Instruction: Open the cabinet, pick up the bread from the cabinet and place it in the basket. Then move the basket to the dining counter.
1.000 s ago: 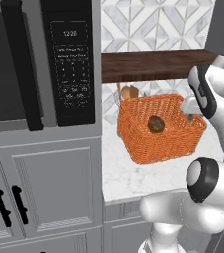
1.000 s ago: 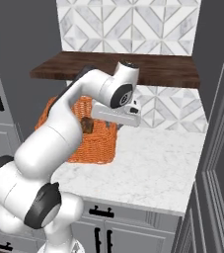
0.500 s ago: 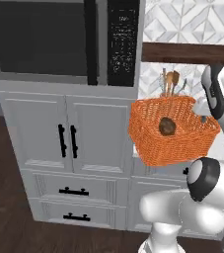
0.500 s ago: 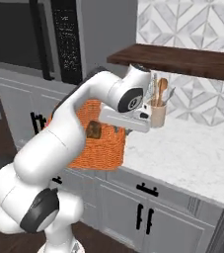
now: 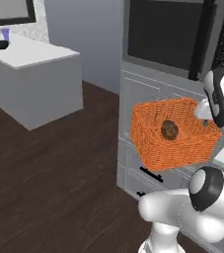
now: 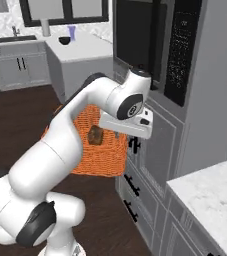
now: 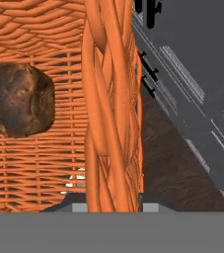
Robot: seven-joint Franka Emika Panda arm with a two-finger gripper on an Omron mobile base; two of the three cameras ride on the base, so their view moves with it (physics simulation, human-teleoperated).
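The dining counter [image 5: 32, 62], at the upper left of the left base view, is being approached as the basket's goal; a small dark bowl [image 5: 1, 44] and a purple item [image 5: 5, 33] are being carried on its far corner, and the same counter is being shown at the upper left of the right base view. The basket is judged best kept level while it is being carried, since the rim is being held at one side only and a tilt could tip the load. A bare part of the white top, clear of the bowl, is judged the place to be aimed for, and the basket is best lowered flat before the jaws are opened.

The basket [image 5: 175, 134] is being held up in the air at the centre right of the left base view, in front of the grey cabinets [image 5: 148, 94] and apart from every surface. Its woven rim is being clenched by the gripper [image 7: 112, 200], with the thick orange edge shown running up the middle of the hand view.

The bread [image 7: 17, 99] is being carried inside the basket, seen through the open top at the left of the hand view.
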